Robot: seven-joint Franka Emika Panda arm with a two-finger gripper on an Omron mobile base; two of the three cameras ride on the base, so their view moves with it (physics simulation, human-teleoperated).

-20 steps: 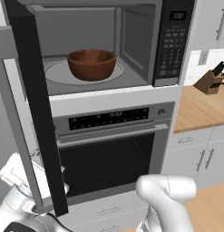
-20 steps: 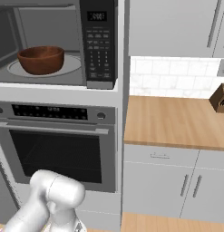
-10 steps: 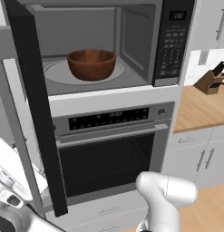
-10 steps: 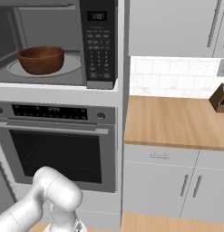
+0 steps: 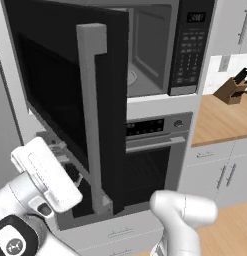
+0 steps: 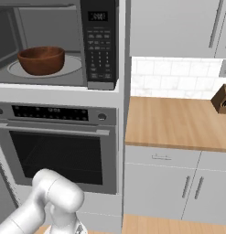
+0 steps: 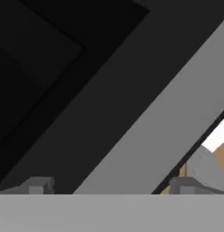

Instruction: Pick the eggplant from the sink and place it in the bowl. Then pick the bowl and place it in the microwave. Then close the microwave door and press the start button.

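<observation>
The microwave door (image 5: 60,95) stands partly swung in, its black outer face and vertical steel handle strip (image 5: 92,115) toward the left base view. My gripper (image 5: 70,170) is low at the door's bottom left, against that outer face. In the hand view its fingertips (image 7: 38,185) stand far apart, open, with the dark door and its steel strip (image 7: 145,131) close in front. The brown wooden bowl (image 6: 41,59) sits on the turntable inside the microwave (image 6: 100,43). The eggplant is hidden and the sink is out of view.
Below the microwave is the oven (image 6: 55,146) with its horizontal bar handle. A wooden counter (image 6: 178,121) runs to the right, with a knife block (image 5: 234,87) on it and cabinets (image 6: 178,183) beneath.
The microwave door has swung from wide open, nearly edge-on, toward the opening and now hides the bowl in the left base view. My hand has come up against the door's lower part.
</observation>
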